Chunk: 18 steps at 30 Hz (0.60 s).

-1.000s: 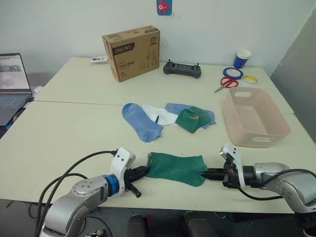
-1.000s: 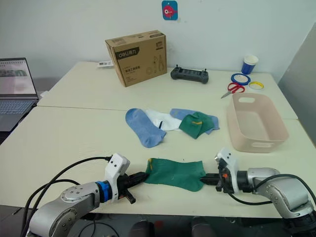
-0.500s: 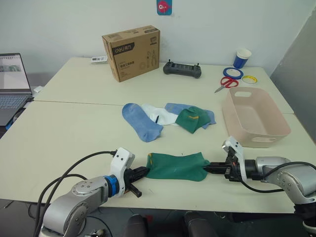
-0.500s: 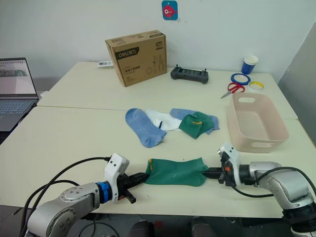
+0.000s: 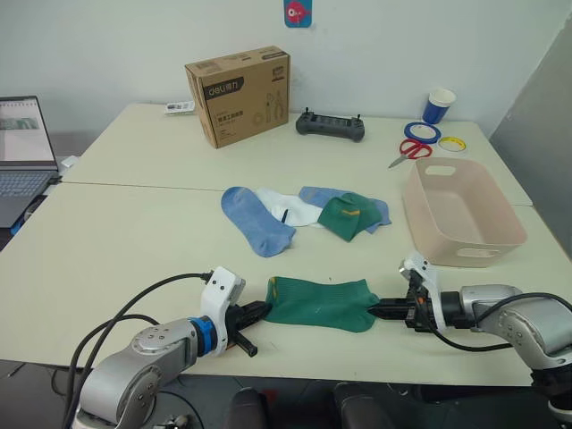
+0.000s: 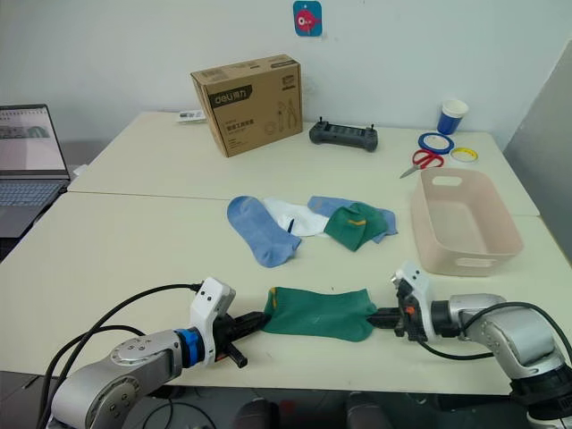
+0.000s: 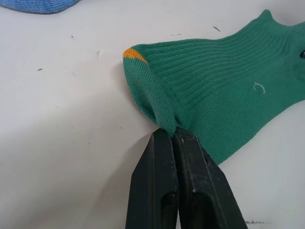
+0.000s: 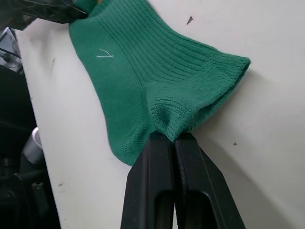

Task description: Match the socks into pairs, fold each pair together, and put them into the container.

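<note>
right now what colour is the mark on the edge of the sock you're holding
Orange-yellow, a small patch on the dark green sock, near the left tool. The left wrist view shows it best.

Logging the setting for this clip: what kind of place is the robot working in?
Probably an office or lab workroom, not a home: plain pale tables pushed together, an open laptop at one side, and a handheld controller, tape rolls and scissors at the back by a cardboard box.

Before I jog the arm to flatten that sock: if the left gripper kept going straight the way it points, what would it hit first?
The green sock it already pinches; beyond that, the tabletop just under the sock.
</note>
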{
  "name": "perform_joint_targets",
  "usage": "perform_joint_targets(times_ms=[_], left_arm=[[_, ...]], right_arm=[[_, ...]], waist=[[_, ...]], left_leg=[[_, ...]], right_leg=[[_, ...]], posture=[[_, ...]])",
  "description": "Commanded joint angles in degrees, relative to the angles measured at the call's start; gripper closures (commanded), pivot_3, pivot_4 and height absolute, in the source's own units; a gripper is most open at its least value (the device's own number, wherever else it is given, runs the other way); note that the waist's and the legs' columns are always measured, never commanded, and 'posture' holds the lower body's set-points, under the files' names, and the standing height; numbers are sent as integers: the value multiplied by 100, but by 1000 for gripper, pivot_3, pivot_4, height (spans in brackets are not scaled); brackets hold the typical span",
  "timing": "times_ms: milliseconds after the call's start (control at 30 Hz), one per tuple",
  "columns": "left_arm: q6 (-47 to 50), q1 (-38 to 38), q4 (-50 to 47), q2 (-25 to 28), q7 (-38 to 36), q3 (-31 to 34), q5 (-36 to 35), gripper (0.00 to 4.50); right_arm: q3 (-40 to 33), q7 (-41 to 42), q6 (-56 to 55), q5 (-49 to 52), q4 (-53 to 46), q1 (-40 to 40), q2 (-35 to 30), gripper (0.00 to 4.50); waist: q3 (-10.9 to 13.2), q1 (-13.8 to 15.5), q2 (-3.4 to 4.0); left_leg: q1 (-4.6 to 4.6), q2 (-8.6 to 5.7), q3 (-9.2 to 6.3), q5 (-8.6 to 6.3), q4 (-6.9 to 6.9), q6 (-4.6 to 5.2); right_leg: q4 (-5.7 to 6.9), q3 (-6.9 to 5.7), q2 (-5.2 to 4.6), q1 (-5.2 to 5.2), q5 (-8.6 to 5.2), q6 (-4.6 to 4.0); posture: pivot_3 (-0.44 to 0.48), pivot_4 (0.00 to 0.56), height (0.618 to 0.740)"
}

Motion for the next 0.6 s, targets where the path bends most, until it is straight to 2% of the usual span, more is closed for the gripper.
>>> perform_joint_targets(times_ms=[33, 133, 200, 367, 467, 567, 600], left_arm=[[-107, -9, -43, 14, -51, -52, -22, 4069], [-133, 50, -33, 69, -124, 64, -48, 3315], [-153, 114, -16, 160, -220, 309, -135, 2625], [-470, 119, 427, 912, -874, 1333, -312, 1102], [-1103, 13, 699, 1267, -1415, 1562, -233, 156], [-1554, -388, 817, 1281, -1640, 1427, -181, 156], [-1682, -545, 820, 1235, -1673, 1280, -128, 321]], right_arm=[[-150, 8, -142, -15, -40, -80, -11, 3809], [-236, 72, -159, 16, 0, -63, -88, 2837], [-329, 188, -166, 52, 31, -32, -216, 2073], [-732, 757, -515, 85, 315, -96, -768, 376], [-773, 1055, -972, 55, 235, -220, -855, 369], [-617, 874, -1482, -85, 10, -465, -420, 369], [-517, 750, -1645, -161, -68, -544, -204, 369]], waist=[[0, -1, 0], [0, 0, 0], [0, -2, 0], [4, -3, 1], [8, -7, 1], [11, -1, 1], [11, 0, 0]], left_leg=[[0, 0, 0, 0, 0, 0], [0, 0, 0, 0, 0, 0], [0, 0, -1, 0, 0, 0], [1, 2, -1, 0, -1, 0], [1, 2, 2, 0, -2, 0], [-1, -4, 12, -1, -3, 0], [-3, -4, 13, -1, -2, 0]], right_leg=[[0, 0, 0, 0, 0, 0], [0, 0, 0, 0, 0, 0], [0, 0, 0, 0, 0, 0], [1, -3, 1, -5, -1, -2], [1, -3, 0, -21, -1, -5], [-2, -4, -15, -26, -3, -7], [-3, -4, -16, -21, -3, -6]], posture=[[0, 150, 740], [0, 150, 740], [0, 150, 740], [0, 150, 740], [0, 150, 740], [0, 150, 740], [0, 150, 740]])
